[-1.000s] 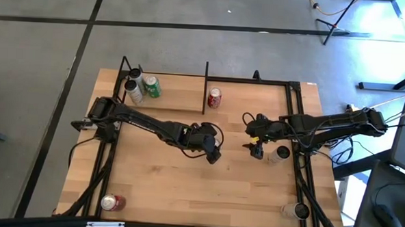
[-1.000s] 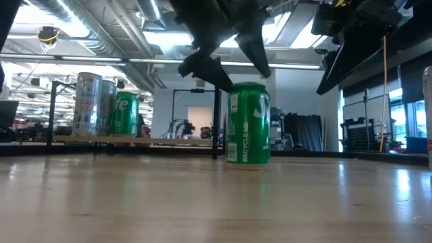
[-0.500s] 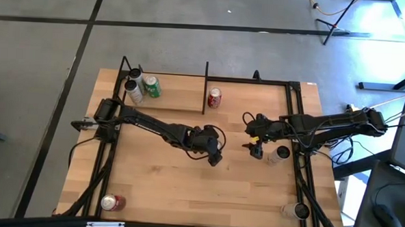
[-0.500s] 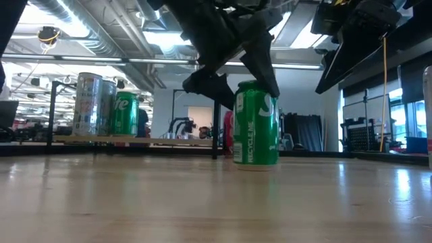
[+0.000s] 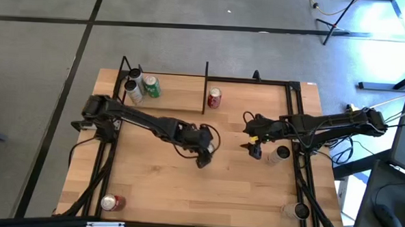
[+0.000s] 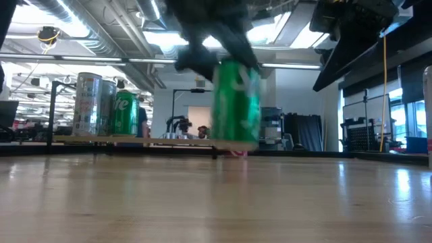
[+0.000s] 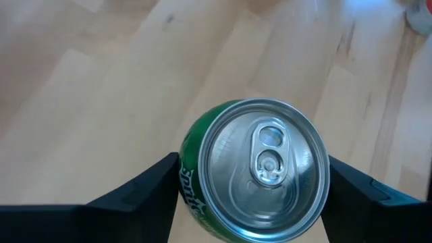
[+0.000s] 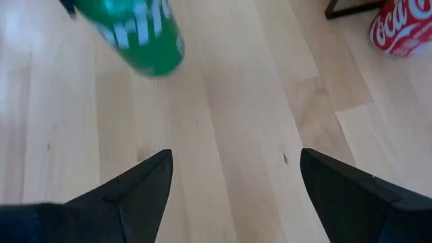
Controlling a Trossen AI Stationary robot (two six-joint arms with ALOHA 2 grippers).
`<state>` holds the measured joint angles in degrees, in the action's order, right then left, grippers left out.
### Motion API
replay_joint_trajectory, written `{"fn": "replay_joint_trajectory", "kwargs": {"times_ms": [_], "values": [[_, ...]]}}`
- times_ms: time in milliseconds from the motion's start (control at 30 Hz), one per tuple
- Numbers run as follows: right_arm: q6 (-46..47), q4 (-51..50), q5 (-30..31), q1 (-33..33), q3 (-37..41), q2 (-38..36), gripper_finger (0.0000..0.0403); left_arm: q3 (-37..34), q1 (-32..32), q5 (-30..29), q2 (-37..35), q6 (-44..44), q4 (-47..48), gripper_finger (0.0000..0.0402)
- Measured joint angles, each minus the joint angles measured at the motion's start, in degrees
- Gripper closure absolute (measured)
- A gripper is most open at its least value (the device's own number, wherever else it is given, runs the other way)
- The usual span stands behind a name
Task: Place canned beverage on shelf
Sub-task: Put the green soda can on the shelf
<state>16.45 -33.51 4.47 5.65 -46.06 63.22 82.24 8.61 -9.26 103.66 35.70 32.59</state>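
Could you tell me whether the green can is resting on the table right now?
Apart: in the low view the green can hangs above the table, background visible beneath it.

A green can (image 6: 236, 102) hangs just clear of the wooden tabletop (image 6: 216, 202), its base lifted off the surface and its body tilted a little, blurred. The left gripper (image 6: 217, 57) grips it from twelve o'clock, dark fingers closed round its upper part. A sliver of red shows at the can's foot, too hidden to tell what it is. Toward nine o'clock, the shelf (image 6: 101, 140) carries a silver can (image 6: 86, 104) and another green can (image 6: 125, 113) side by side, both upright. The right arm (image 6: 351, 34) waits at two o'clock.
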Motion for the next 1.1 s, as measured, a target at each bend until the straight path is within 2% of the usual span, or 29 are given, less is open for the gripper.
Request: {"fn": "replay_joint_trajectory", "kwargs": {"times_ms": [367, 633, 800, 900, 1100], "values": [[0.03, 6.7, 0.55, -0.04, 0.0, 0.24, 0.0088, 0.11, -4.43, -0.48, -17.32, -8.64, 22.78, 0.0142], [0.44, 18.94, 4.15, -0.04, -0.01, 2.93, 0.0088, -0.77, -8.75, 2.08, -24.68, -19.42, 26.68, 0.0142], [0.73, 26.14, 4.95, -0.04, -0.04, 7.33, 0.0088, -6.66, -9.47, 7.49, -25.09, -26.66, 22.12, 0.0142], [1.74, 29.54, 3.14, -0.04, -0.02, 10.58, 0.0088, -12.31, -8.38, 11.48, -24.97, -30.59, 16.08, 0.0142], [4.62, 30.83, 1.94, -0.03, 0.0, 15.04, 0.0088, -22.12, -7.74, 18.78, -23.92, -37.32, 5.11, 0.0142]]}}
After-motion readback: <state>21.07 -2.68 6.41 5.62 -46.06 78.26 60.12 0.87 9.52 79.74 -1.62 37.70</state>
